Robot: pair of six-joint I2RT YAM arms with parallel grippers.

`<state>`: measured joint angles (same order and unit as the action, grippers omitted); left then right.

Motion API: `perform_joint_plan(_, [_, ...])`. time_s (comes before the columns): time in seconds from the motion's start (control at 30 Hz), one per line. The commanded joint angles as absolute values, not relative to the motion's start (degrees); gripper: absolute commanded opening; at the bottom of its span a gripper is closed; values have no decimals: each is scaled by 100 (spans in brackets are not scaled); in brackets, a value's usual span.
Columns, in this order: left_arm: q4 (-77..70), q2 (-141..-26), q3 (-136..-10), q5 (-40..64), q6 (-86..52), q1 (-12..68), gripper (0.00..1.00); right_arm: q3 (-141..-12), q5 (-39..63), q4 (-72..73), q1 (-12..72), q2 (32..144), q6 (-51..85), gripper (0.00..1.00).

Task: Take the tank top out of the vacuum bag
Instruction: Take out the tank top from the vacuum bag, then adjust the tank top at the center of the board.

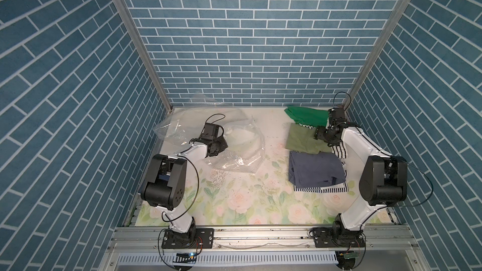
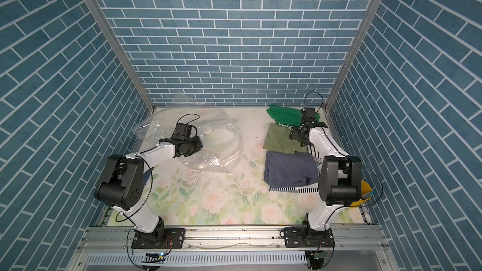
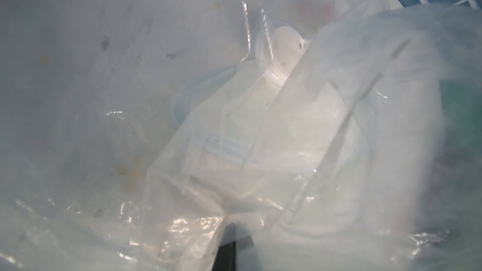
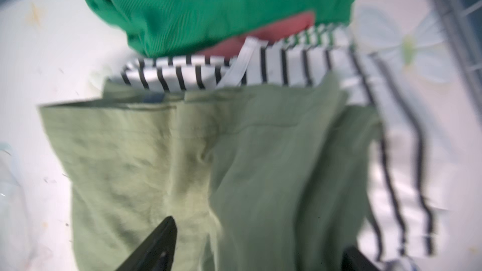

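Snagging looks likeliest: right fingers (image 4: 161,243) hang spread just over what seems the olive tank top (image 4: 182,152), well clear of the vacuum bag (image 1: 232,164) pinched between the pressed-together left fingers (image 3: 227,251), so a careless lift could drag its fabric along.

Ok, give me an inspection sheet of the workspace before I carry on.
Surface: floral table cover, dark specks scattered.
Job's things: vacuum bag crumpled at back by left arm, white valve showing; pale shape inside, cannot tell whether a garment.
Clutter: garments piled by right arm: bright green, olive, navy, striped; yellow container partly hidden behind it.
Grippers: left pincer shut on bag film; right pincer open above olive garment.
Cables: black loop at each wrist, unsnagged.
Surroundings: blue brick-pattern walls, metal rail in front.
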<state>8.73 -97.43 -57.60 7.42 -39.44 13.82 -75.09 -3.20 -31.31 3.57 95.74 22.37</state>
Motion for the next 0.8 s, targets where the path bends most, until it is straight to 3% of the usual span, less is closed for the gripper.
perform_joint_plan(0.0, [983,-9663,-5856,489,-4036,1483,0,-7371,-799,-2941,334,9187,2460,78])
perform_joint_plan(0.27, [984,-9750,-5967,352,-4073,1669,0,-6637,-1090,-2485,140,8698,2923,75])
perform_joint_plan(0.53, [989,-9782,-6038,337,-4123,1758,0,-4593,1396,-601,-1179,7817,4298,70])
perform_joint_plan(0.77, [1111,-9833,-6141,400,-4035,1774,0,-4197,1828,-47,-1352,7593,4745,65])
